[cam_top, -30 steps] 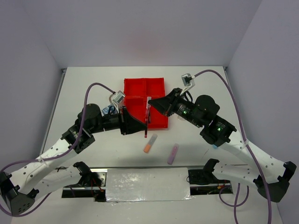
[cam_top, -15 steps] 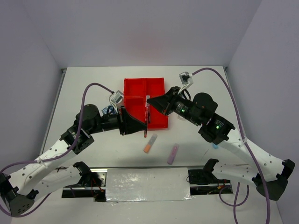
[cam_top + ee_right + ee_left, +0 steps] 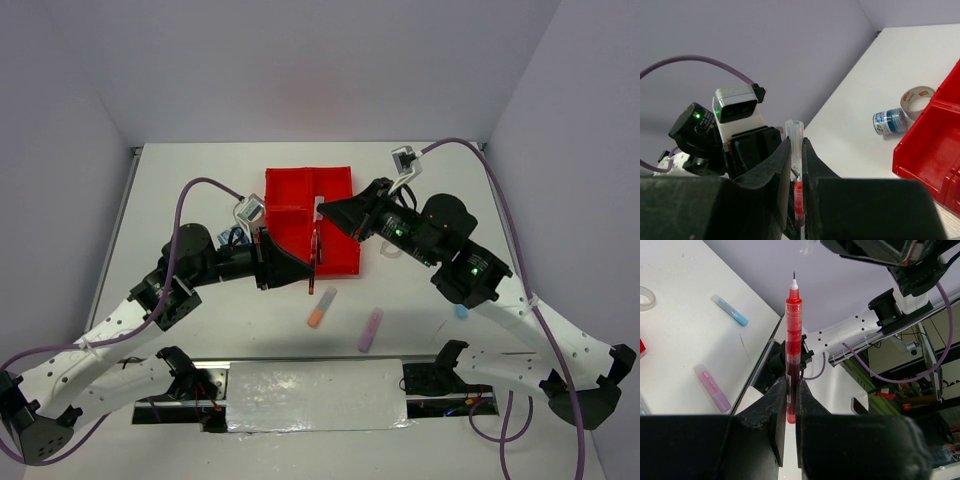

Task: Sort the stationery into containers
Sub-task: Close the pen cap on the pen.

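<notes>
The left gripper (image 3: 791, 395) squeezes the red pen (image 3: 792, 350) over the near edge of the red tray (image 3: 285, 190) and the right gripper (image 3: 796, 150) squeezes its clear cap (image 3: 794, 131) (just off the bare tip), so a crooked push could knock the pen down outside the tray.

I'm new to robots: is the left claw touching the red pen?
Touching. The left wrist view shows fingers of the left gripper pressing both sides of the red pen.

Red pen (image 3: 792, 350) (clear cap (image 3: 794, 131)), red tray (image 3: 287, 190)
</notes>
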Tool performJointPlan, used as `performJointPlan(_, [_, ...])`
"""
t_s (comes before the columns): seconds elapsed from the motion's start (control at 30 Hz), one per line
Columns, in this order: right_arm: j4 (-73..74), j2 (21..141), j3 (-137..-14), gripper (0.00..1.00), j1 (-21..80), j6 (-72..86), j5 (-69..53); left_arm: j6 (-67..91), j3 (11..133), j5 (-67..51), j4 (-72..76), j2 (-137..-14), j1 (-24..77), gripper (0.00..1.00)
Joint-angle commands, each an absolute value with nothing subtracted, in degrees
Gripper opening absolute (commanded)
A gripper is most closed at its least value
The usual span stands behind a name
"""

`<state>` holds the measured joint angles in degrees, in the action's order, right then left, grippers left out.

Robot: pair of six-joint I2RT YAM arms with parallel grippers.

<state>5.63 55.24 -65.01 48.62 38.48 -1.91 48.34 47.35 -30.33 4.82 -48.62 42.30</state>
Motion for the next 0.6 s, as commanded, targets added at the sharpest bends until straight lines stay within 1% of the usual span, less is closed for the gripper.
performJointPlan(0.0, [4.48,55.28,-67.59,0.00,49.13,38.14,-2.02,48.69,47.46,-31.55,9.14,-48.34,42.63,0.00])
performJointPlan(0.57, [3.52,53.88,-62.67,0.00,49.13,39.99,-4.13,47.20,48.87,-30.41,7.47,-48.08,42.63,0.00])
